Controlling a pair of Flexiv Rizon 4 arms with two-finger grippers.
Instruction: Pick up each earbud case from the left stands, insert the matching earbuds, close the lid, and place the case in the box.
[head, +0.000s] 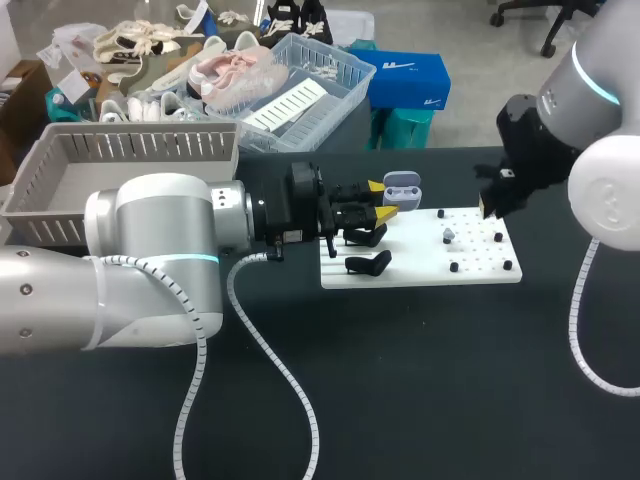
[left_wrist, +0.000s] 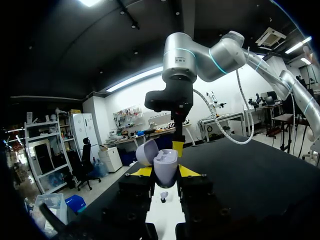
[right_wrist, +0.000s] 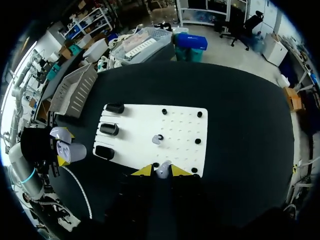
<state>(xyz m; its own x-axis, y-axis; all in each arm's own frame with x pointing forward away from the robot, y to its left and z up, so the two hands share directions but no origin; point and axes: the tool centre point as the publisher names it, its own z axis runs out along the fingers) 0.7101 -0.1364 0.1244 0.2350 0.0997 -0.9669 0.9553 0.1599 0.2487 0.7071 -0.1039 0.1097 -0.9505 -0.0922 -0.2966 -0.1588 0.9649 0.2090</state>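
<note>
Left gripper (head: 383, 199) clamped on case (left_wrist: 166, 169), held over board's (right_wrist: 135, 131) rear edge, left of middle, lid open. Right gripper (head: 489, 207) pinches one earbud (right_wrist: 162, 170) above board's right edge. Second earbud (right_wrist: 157, 139) sits mid-board. Risks: earbud small, smooth and rounded, likely to twist or pop from the pads; tilted entry or wrong socket would block the lid. Case is glossy lavender plastic, pebble-shaped, and may slip if pressed. Board matt white, black pegs (right_wrist: 199, 114).
</note>
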